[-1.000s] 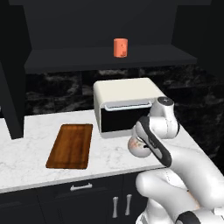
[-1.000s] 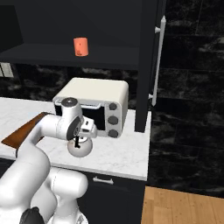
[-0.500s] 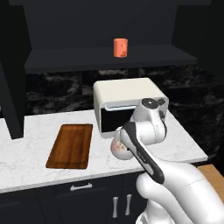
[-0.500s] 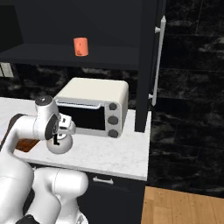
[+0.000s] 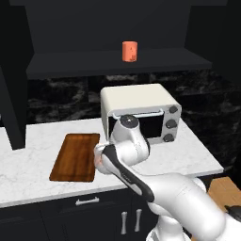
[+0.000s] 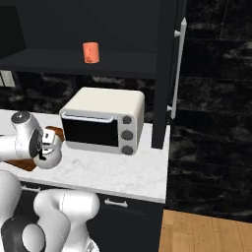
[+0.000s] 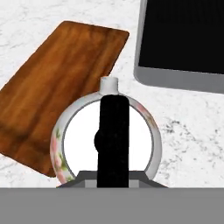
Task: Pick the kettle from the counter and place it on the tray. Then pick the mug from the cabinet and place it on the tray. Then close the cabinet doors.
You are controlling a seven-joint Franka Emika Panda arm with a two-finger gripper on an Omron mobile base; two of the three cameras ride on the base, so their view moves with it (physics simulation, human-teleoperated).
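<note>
Counter [image 5: 28,164]: white marble-look slab with grey veining, dark drawers below.
Cabinet [image 5: 117,61]: black wall unit above the counter, its inner shelf in plain view.
Toaster oven [image 5: 141,110]: cream, standing on the counter under the shelf.
Tray [image 5: 75,156]: dark brown board, flat on the counter left of the oven.
Kettle [image 7: 144,127]: held in my tool by its black arched handle, over the tray's near edge and the counter beside it.
Tool [image 6: 45,147]: my fingers are clamped on the kettle handle.
Mug [image 5: 129,51]: orange, upright on the cabinet shelf.
</note>
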